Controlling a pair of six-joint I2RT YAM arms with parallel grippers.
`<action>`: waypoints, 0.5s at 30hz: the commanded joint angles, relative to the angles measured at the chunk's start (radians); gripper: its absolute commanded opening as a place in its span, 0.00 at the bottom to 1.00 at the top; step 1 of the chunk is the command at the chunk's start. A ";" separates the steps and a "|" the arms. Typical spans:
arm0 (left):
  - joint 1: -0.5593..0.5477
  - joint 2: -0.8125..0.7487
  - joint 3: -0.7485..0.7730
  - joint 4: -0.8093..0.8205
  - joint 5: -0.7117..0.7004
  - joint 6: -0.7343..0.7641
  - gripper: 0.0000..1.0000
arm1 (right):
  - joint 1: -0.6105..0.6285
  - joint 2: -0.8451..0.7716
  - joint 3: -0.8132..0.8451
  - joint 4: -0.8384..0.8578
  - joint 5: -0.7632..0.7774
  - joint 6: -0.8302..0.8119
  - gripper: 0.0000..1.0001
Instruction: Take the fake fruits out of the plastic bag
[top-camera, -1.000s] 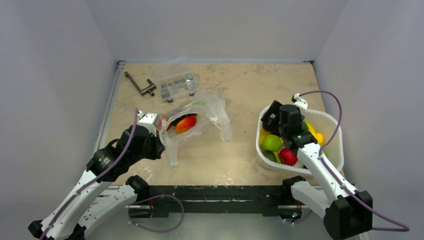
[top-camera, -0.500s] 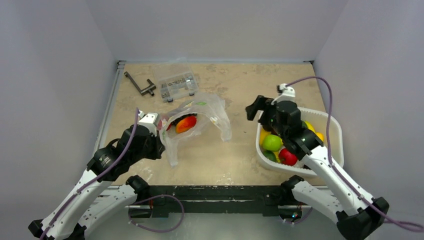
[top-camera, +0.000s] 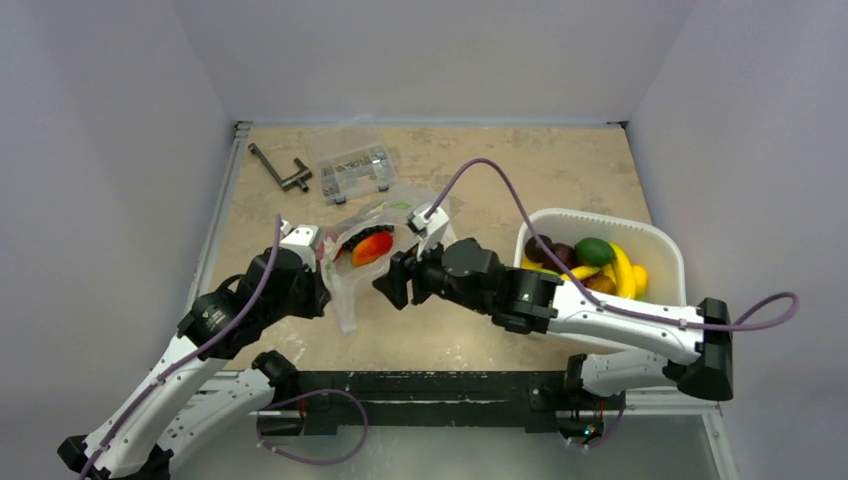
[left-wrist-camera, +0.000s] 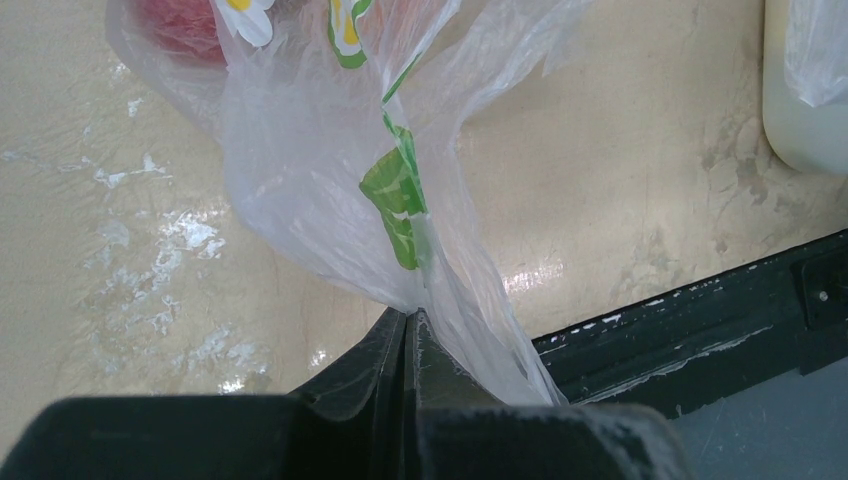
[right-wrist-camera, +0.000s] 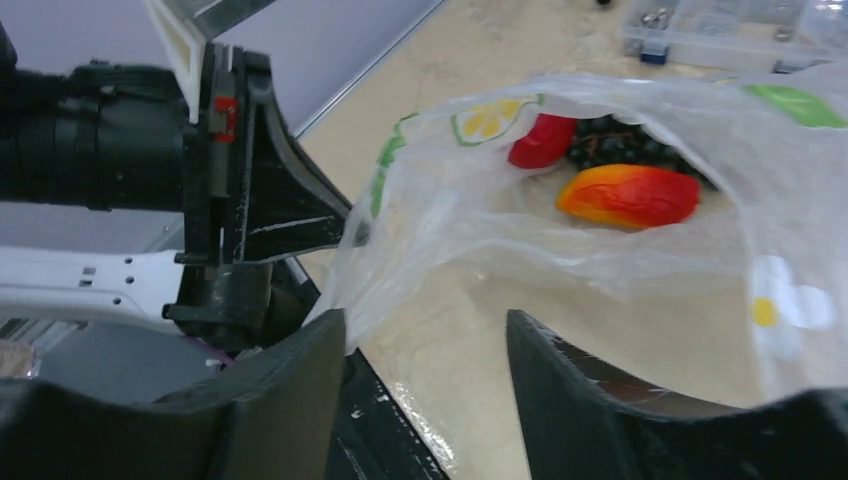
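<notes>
Status on left gripper (left-wrist-camera: 410, 318): fingers pressed together, clamped on one edge fold of plastic bag (left-wrist-camera: 330, 200), film fanning up and ahead from the tips. Right gripper (right-wrist-camera: 425, 325): jaws apart, nothing between them, moving in at bag mouth, just beside left gripper's pinch point. Count inside bag, ahead of right fingertips: three fake fruits (top-camera: 372, 246). One orange-red elongated piece (right-wrist-camera: 628, 195) nearest, one red piece (right-wrist-camera: 543, 140) beyond it and left, one dark grape bunch (right-wrist-camera: 620, 145) just behind those two. All three lying on table (top-camera: 500, 170) under the film, clear of both grippers. One white tub (top-camera: 668, 285) well behind right gripper, alongside its forearm, holding one green fruit (top-camera: 594, 250), yellow banana pieces (top-camera: 622, 268) (count unclear), plus darker ones. Far past both grippers: one clear compartment box (top-camera: 351, 170), one dark metal tool (top-camera: 280, 170) just beside it.
</notes>
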 joint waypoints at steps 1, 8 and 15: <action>-0.004 0.003 -0.005 0.040 0.000 0.015 0.00 | 0.056 0.127 0.047 0.141 0.023 -0.004 0.51; -0.004 0.008 -0.007 0.043 0.006 0.016 0.00 | 0.051 0.304 0.021 0.292 0.245 0.105 0.27; -0.006 0.015 -0.008 0.045 0.012 0.017 0.00 | 0.017 0.469 0.040 0.453 0.409 0.145 0.25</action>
